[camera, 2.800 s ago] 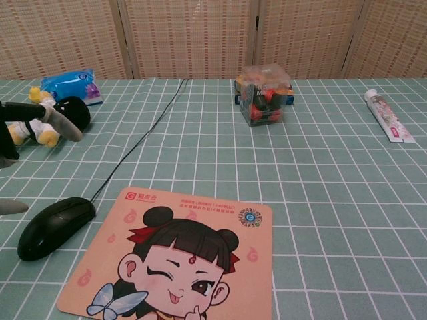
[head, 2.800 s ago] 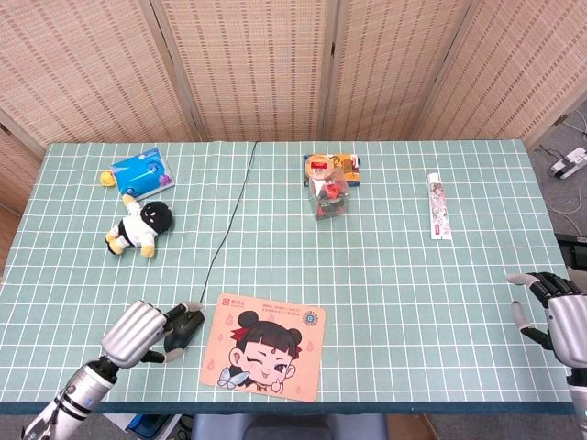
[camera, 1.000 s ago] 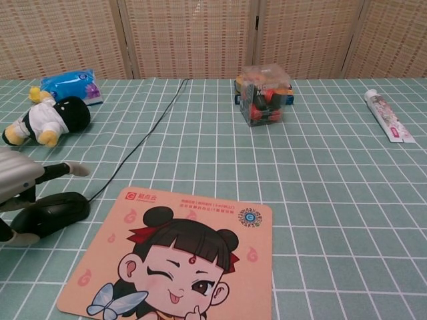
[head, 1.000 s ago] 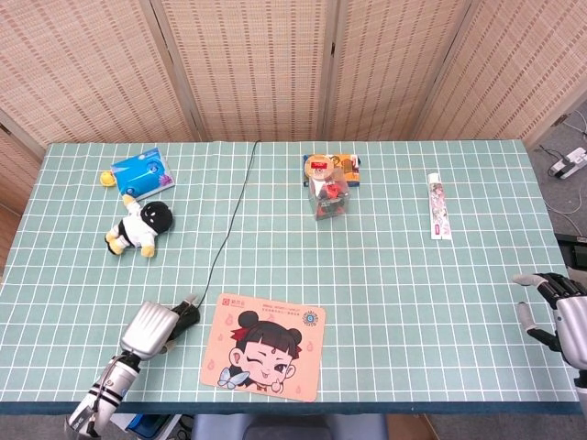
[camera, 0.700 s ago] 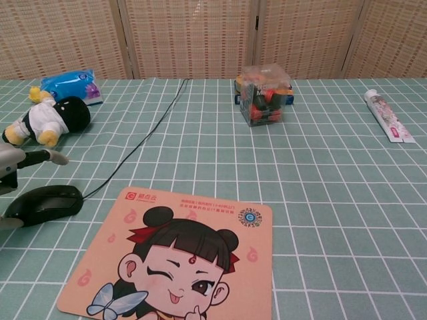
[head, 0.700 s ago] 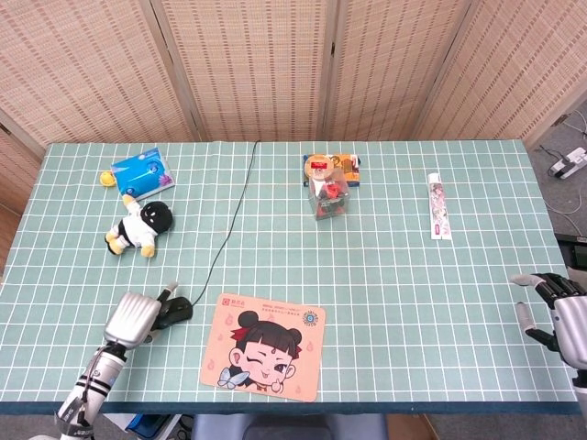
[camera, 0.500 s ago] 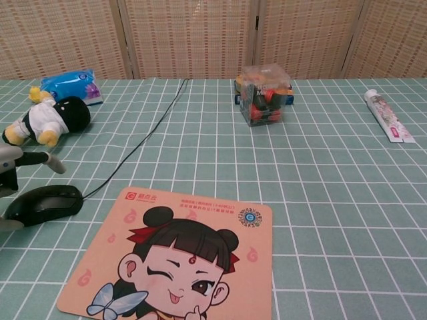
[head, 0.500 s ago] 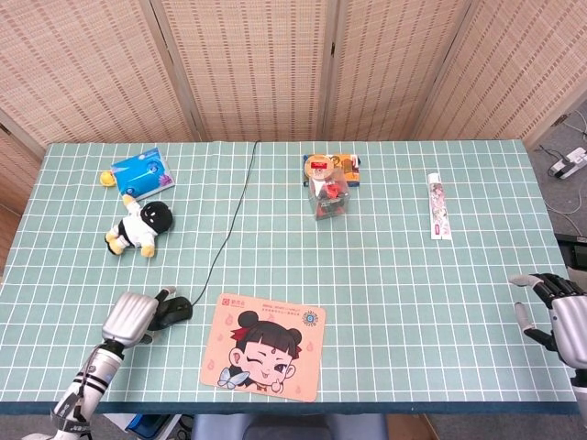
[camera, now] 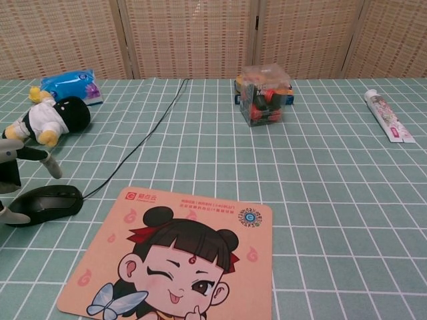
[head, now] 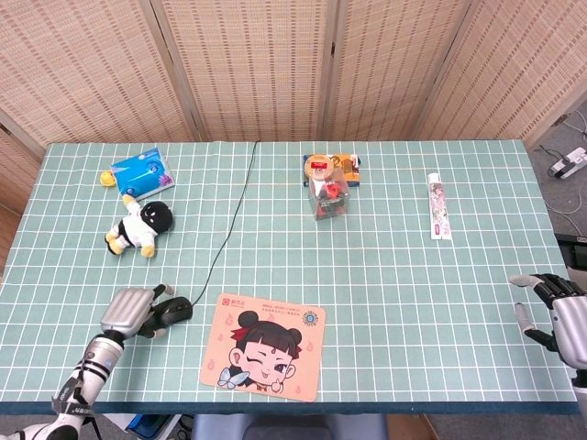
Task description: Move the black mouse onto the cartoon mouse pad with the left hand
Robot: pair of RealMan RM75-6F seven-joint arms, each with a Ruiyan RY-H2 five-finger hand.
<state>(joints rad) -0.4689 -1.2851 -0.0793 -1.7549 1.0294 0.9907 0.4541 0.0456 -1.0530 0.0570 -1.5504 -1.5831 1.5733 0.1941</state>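
Note:
The black mouse (head: 177, 312) (camera: 48, 202) lies flat on the green checked cloth, a short gap left of the cartoon mouse pad (head: 264, 346) (camera: 173, 257). My left hand (head: 128, 310) (camera: 15, 175) sits at the mouse's left end. Its fingers are spread on either side of the mouse. One finger is raised above it and another lies low beside its near edge, with no clear grip. My right hand (head: 553, 307) hovers at the table's right edge with its fingers apart and nothing in them.
The mouse's black cable (head: 233, 203) runs to the table's back. A plush doll (head: 139, 226) and a blue packet (head: 140, 171) lie at the back left. A clear box of toys (head: 328, 183) stands mid-back, and a tube (head: 438, 204) lies at the right.
The left hand pulled back to the left, and the mouse slid slightly left and turned sideways with it. The fingers have since stayed apart. The right hand stayed still.

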